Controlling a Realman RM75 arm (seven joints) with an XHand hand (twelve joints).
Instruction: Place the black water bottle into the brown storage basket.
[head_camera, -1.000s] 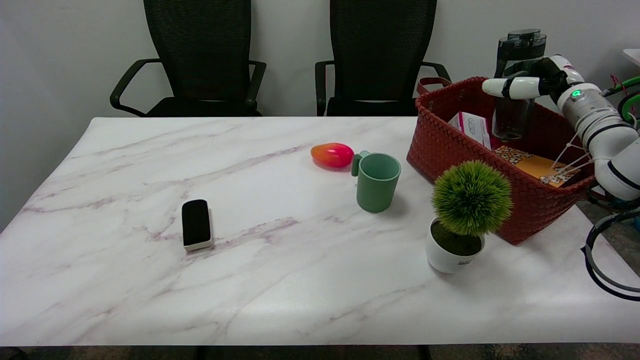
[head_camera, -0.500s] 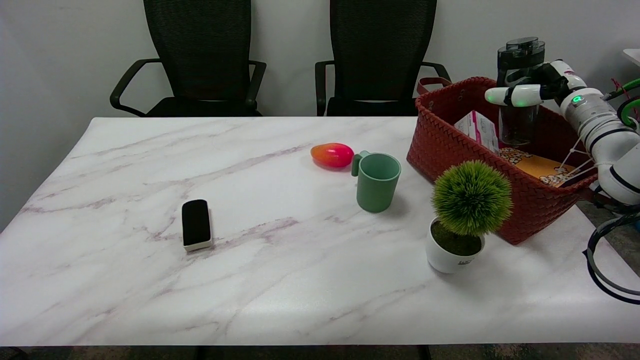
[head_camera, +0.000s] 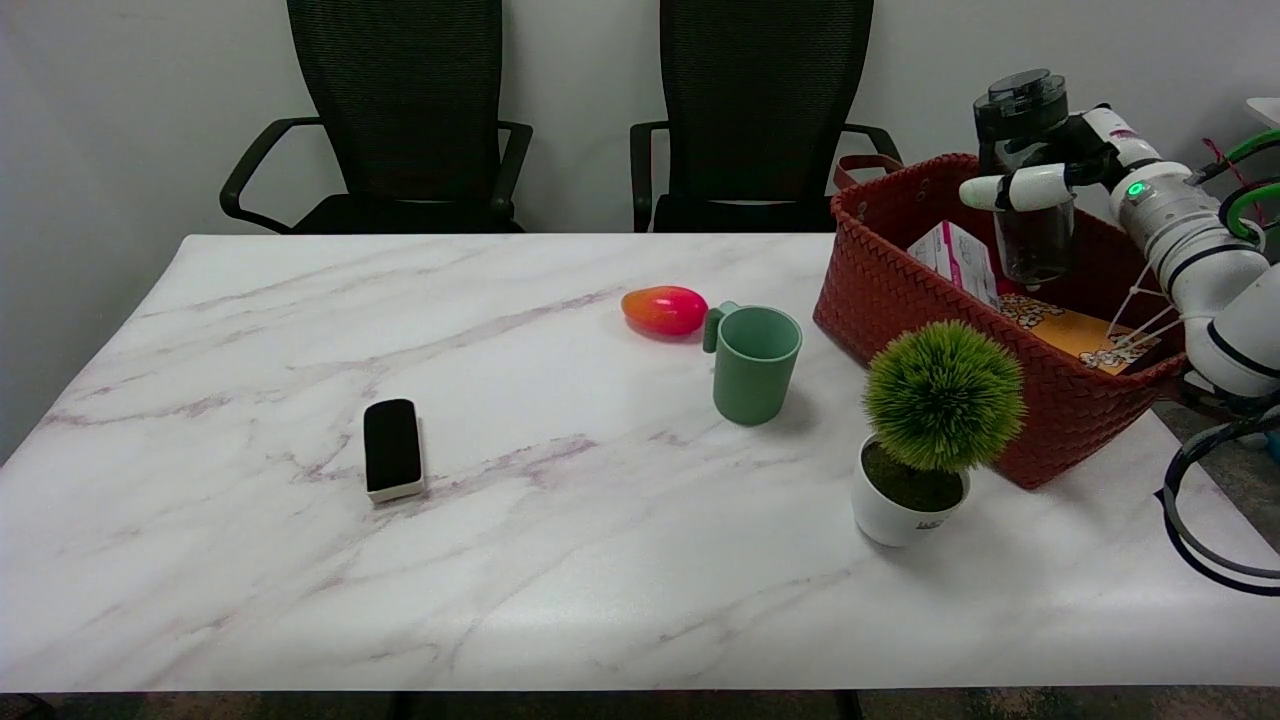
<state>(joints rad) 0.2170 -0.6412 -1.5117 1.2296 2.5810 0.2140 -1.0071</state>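
The black water bottle (head_camera: 1030, 230), dark and see-through with a black lid, hangs tilted inside the brown woven storage basket (head_camera: 900, 290) at the table's right end. My right hand (head_camera: 1050, 170) grips the bottle just below its lid, with white fingers wrapped across its front. The bottle's base sits low within the basket, near a white and pink box (head_camera: 955, 255) and above an orange patterned packet (head_camera: 1075, 330). Whether the base touches the basket floor cannot be made out.
A green mug (head_camera: 755, 362) and a red-orange mango-like fruit (head_camera: 664, 309) sit left of the basket. A potted round green plant (head_camera: 935, 420) stands in front of it. A black eraser block (head_camera: 392, 447) lies mid-left. Two black chairs stand behind the table.
The hand and bottle first shifted slightly right and down into the basket. Since then they have moved a little left, and the bottle's top has tipped leftward.
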